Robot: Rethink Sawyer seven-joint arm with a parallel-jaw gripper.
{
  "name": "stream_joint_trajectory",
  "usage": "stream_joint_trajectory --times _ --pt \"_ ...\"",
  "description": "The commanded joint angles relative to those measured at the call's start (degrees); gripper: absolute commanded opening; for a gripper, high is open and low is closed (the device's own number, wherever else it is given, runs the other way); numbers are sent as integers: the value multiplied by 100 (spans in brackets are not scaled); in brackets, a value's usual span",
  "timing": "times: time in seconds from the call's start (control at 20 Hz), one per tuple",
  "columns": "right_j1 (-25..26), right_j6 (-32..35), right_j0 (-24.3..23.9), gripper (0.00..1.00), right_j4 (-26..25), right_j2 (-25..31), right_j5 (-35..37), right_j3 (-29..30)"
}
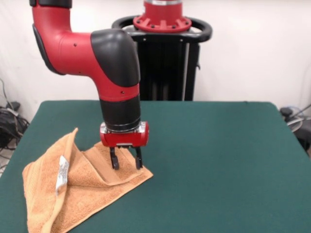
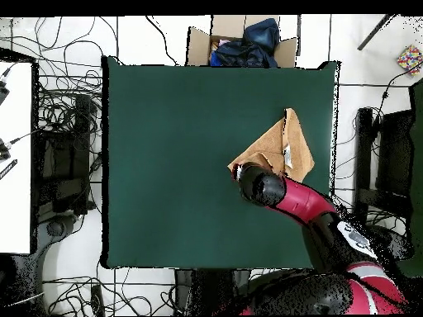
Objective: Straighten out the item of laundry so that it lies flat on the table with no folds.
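The orange-tan towel (image 1: 82,194) lies crumpled on the near left part of the green table (image 1: 218,155). Its left side is folded over along a raised ridge, and its white label (image 1: 61,174) shows there. My gripper (image 1: 126,162) stands upright over the towel's right corner. It is open, with both black fingertips (image 1: 114,164) down on the cloth and a low ridge of towel between them. In the overhead view the towel (image 2: 277,149) sits near the right edge of the table (image 2: 173,165), and the arm's black wrist (image 2: 256,186) hides the gripper.
Beyond the table's top edge in the overhead view stands a cardboard box (image 2: 240,45) holding dark cloth. Cables (image 2: 62,107) cover the floor on the left, next to a white desk (image 2: 15,157). A dark stand (image 2: 368,149) is close to the right edge.
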Motion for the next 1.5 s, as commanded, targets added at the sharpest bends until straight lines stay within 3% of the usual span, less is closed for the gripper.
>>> stream_joint_trajectory --times 0.05,1.1,1.5 --pt "258 1142 189 100 268 589 -279 27" --pt "527 1149 192 100 257 585 -553 -97" --pt "857 1034 108 100 169 590 -685 -308"
